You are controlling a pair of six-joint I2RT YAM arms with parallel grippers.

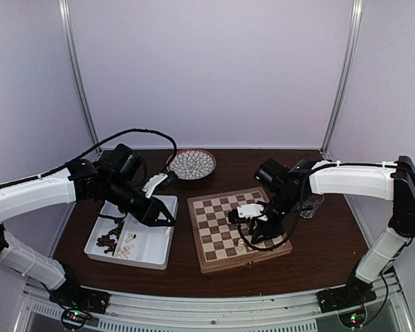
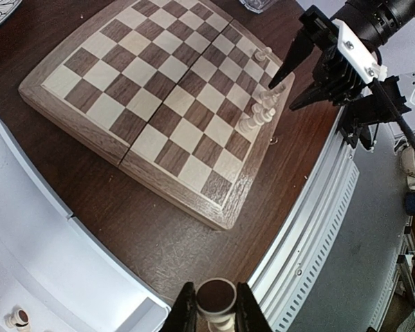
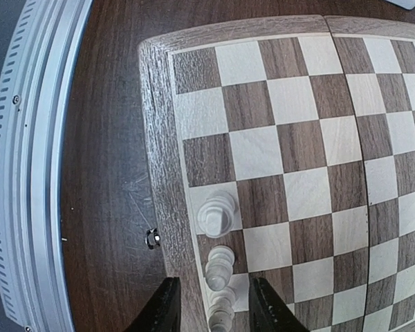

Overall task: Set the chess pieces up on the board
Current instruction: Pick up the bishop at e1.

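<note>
Carefully now: your left gripper [image 2: 216, 315] is clamped on a small cream-white chess piece [image 2: 216, 296]. It hangs above the dark tabletop just beside a corner of the white plastic two-compartment tray [image 1: 152, 250], short of the square wooden chessboard with tan and brown checks [image 2: 159, 104]. The piece's dark round underside faces the wrist camera, so I judge it may reach the board head-first or tilted, and set down that way it would topple. The hold looks narrow on a tiny rounded body, and a quick swing could let it slip.

Your right gripper [image 3: 214, 283] has its jaws parted and holds nothing you can see. It straddles the short row of cream-white pieces [image 3: 219, 213] standing along the board's edge nearest the arm bases. The fingers sit close on both sides of that row. Any sideways drift as you lift away could knock a piece over, or off the rim onto the table. Both arms may want that same stretch of board; bring the left in before the right is clear and they could collide.

No brand, label or writing is readable anywhere.
</note>
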